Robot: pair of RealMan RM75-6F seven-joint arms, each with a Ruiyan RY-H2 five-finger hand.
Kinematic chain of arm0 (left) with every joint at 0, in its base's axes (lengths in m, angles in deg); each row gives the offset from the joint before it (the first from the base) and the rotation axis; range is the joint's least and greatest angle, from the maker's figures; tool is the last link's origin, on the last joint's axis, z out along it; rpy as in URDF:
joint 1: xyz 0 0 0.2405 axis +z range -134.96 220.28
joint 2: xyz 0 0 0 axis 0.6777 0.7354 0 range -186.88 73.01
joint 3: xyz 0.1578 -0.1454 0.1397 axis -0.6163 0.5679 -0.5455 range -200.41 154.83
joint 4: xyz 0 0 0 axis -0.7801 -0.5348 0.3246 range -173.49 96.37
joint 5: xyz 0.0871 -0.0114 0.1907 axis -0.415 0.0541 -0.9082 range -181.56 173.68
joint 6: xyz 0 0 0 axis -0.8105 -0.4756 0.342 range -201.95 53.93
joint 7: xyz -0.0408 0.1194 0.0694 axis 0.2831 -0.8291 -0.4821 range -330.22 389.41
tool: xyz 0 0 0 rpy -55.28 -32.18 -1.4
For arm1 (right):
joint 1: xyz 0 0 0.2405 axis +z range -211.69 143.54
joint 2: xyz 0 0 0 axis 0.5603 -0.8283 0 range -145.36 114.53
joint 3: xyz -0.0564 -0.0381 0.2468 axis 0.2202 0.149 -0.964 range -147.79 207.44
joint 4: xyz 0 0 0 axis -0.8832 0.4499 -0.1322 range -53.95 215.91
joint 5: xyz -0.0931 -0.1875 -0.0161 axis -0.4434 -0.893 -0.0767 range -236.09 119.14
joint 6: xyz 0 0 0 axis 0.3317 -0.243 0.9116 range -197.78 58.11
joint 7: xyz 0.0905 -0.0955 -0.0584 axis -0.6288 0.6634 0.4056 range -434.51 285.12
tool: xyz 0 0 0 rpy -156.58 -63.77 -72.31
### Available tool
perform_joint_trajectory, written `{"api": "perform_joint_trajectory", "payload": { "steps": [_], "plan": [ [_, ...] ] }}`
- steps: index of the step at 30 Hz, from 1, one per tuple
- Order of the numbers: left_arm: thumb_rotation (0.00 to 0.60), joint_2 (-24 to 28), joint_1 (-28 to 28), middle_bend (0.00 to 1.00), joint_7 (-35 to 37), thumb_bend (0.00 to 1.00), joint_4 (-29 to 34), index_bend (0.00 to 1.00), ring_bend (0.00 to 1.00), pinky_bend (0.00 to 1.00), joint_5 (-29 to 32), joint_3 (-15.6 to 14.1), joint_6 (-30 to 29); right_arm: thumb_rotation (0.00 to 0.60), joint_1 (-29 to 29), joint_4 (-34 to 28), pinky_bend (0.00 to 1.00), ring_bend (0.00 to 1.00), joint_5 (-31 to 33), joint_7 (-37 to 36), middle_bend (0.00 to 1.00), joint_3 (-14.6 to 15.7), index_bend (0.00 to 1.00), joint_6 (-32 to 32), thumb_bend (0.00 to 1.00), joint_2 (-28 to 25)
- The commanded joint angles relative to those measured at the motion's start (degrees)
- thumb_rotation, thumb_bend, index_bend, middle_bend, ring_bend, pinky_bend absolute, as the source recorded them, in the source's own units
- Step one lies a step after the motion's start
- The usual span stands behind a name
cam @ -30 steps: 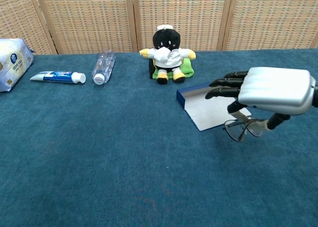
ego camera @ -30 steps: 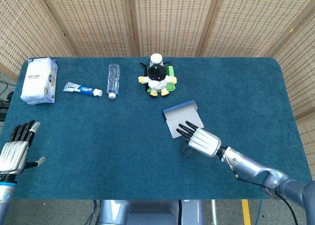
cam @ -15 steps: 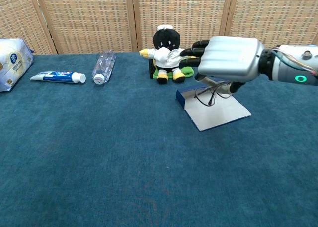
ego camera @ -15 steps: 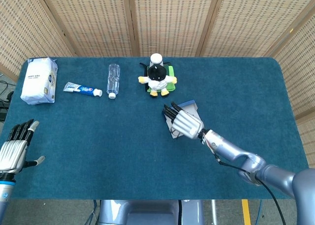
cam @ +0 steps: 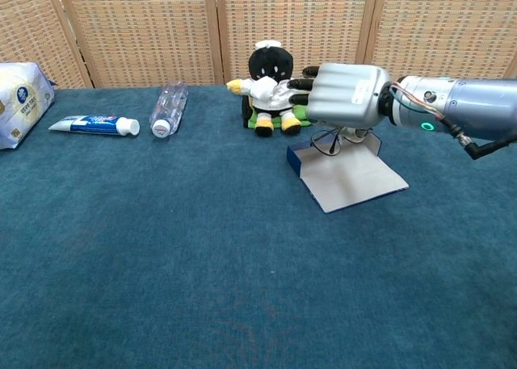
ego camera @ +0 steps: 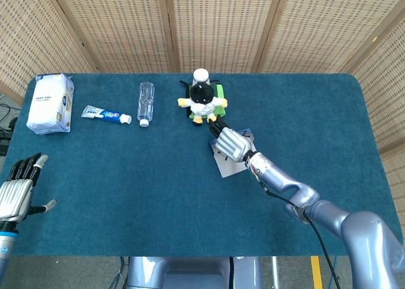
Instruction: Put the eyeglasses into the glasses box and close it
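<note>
Chest view: eyeglasses (cam: 327, 141) hang beneath the gripping right hand (cam: 343, 94) (over the glasses box (cam: 349, 178)).

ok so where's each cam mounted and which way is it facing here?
Head view: high above the table's near edge, angled steeply down; shows the left hand idle at the left edge and the right arm reaching to the glasses box.
Chest view: well above the table, angled down and facing across to the wicker screens; only the right hand and its forearm show.
Shared: right hand holding the eyeglasses over the box, plush toy, bottle, toothpaste.
</note>
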Motion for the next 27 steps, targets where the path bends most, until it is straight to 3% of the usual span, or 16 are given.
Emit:
{"api": "perform_joint_trajectory", "payload": {
  "steps": [1,7,27],
  "plan": [
    [0.6,0.1,0.0,0.0,0.2,0.03,-0.1,0.0,0.0,0.0,0.1,0.0,0.1,0.6,0.4,2.8,0.14,0.01,0.4,0.2,0.17,1.1,0.59,0.5,0.49,1.6],
    [0.6,0.3,-0.1,0.0,0.8,0.03,-0.1,0.0,0.0,0.0,0.2,0.1,0.3,0.6,0.1,5.4,0.15,0.01,0.3,-0.5,0.17,3.0,0.59,0.4,0.5,2.6],
    [0.6,0.2,-0.3,0.0,0.8,0.03,-0.3,0.0,0.0,0.0,0.6,0.1,0.8,0.6,-1.1,3.6,0.18,0.01,-1.1,-2.0,0.17,7.2,0.6,-0.7,0.52,2.3]
  ]
}}
